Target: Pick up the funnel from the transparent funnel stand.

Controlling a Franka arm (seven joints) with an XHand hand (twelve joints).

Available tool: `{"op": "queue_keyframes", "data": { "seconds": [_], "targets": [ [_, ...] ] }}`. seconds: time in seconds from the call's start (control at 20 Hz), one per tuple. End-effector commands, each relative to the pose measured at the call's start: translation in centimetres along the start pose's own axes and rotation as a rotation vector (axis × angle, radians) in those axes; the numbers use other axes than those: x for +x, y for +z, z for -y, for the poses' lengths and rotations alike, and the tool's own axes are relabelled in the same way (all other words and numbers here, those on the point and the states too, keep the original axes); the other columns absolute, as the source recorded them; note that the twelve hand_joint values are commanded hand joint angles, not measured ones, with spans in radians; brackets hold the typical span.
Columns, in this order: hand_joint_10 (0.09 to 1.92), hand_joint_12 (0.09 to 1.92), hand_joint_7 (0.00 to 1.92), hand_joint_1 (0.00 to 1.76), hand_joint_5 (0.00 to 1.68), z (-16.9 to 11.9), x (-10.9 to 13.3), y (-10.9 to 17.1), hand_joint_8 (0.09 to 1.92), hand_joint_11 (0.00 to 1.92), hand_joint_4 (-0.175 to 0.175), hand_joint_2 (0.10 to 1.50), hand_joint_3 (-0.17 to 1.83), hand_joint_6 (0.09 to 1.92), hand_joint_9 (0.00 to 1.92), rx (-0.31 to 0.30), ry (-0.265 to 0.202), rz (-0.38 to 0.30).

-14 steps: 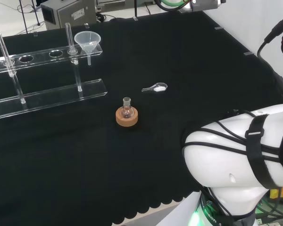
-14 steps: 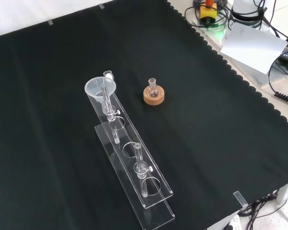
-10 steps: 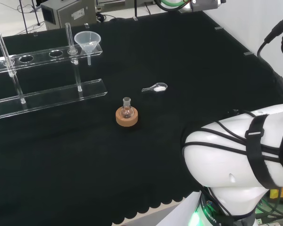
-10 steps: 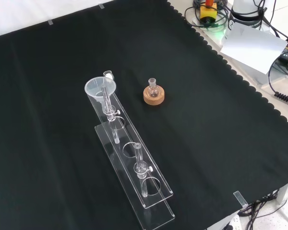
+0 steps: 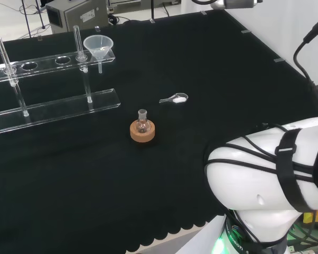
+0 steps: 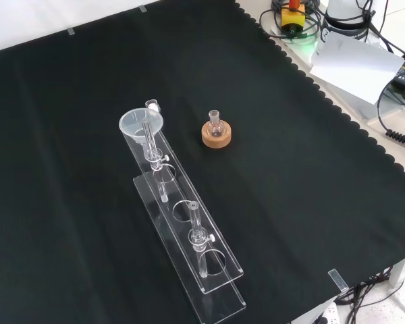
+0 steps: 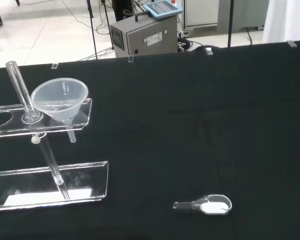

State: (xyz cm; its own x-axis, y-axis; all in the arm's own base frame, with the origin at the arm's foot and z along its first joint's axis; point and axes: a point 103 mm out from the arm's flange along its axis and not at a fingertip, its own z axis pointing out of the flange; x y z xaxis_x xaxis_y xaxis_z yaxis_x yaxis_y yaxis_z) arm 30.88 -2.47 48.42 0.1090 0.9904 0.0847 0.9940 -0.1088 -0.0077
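In the head view, the funnel (image 5: 98, 47) is being carried in the end hole of the stand (image 5: 53, 108), at the stand's right end. It is seen as a pale, translucent cone, wide mouth up, with its short stem hanging through the upper shelf. Two upright rods are holding that shelf above the flat base plate. In front of the stand, a small flask (image 5: 142, 123) is being held upright in a cork ring (image 5: 142, 132), well apart from the stand. A scoop (image 5: 174, 98) with white powder is lying to the right of the flask. The arm's white link (image 5: 270, 174) is being shown at lower right.

In the front view, the stand (image 6: 189, 236) is seen running from the middle toward the lower edge, with the funnel (image 6: 140, 125) at its far end. The round rim of the funnel is shown almost whole from above here. The flask (image 6: 214, 121) and ring (image 6: 216, 135) are standing to the right of the funnel, near but not touching.

In the wrist view, the funnel (image 7: 60, 100) is shown close, its stem poking below the shelf and one rod rising just beside its rim. The powder in the scoop (image 7: 206, 205) is seen plainly here. The state of the hand cannot be told.
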Motion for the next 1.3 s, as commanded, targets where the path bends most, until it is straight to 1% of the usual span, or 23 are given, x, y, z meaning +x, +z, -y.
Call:
{"op": "queue_keyframes", "data": {
  "seconds": [0.05, 0.3, 0.45, 0.6, 0.8, 0.95, 1.1, 1.2, 1.3],
  "targets": [
    [0.64, 1.37, 0.02, 0.00, 0.28, -1.4, -2.0, 1.4, 0.53, 0.02, -0.020, 1.27, 0.35, 0.09, 0.16, 0.018, 0.018, -0.021],
    [0.64, 1.37, 0.02, 0.00, 0.28, -3.2, -2.5, 2.9, 0.53, 0.02, -0.020, 1.27, 0.35, 0.09, 0.16, 0.039, 0.036, 0.004],
    [0.64, 1.37, 0.02, 0.00, 0.28, -4.8, -2.5, 3.9, 0.53, 0.02, -0.020, 1.27, 0.35, 0.09, 0.17, 0.053, 0.032, 0.017],
    [0.64, 1.37, 0.02, 0.00, 0.28, -7.6, -2.5, 5.1, 0.53, 0.02, -0.021, 1.27, 0.34, 0.09, 0.17, 0.067, 0.015, 0.017],
    [0.64, 1.37, 0.01, 0.00, 0.28, -11.5, -2.0, 6.8, 0.53, 0.01, -0.022, 1.27, 0.33, 0.09, 0.16, 0.085, -0.027, 0.020],
    [0.64, 1.37, 0.01, 0.01, 0.28, -14.5, -1.2, 8.3, 0.53, 0.01, -0.023, 1.27, 0.32, 0.09, 0.16, 0.116, -0.054, 0.034],
    [0.64, 1.37, 0.01, 0.01, 0.28, -17.0, 0.2, 9.8, 0.52, 0.00, -0.024, 1.27, 0.32, 0.09, 0.16, 0.137, -0.072, 0.076],
    [0.64, 1.37, 0.01, 0.02, 0.28, -18.2, 1.4, 11.0, 0.52, 0.00, -0.025, 1.27, 0.31, 0.09, 0.16, 0.148, -0.091, 0.096],
    [0.64, 1.37, 0.01, 0.02, 0.28, -19.0, 2.7, 12.5, 0.52, 0.00, -0.026, 1.27, 0.31, 0.09, 0.16, 0.172, -0.103, 0.109]
  ]
}}
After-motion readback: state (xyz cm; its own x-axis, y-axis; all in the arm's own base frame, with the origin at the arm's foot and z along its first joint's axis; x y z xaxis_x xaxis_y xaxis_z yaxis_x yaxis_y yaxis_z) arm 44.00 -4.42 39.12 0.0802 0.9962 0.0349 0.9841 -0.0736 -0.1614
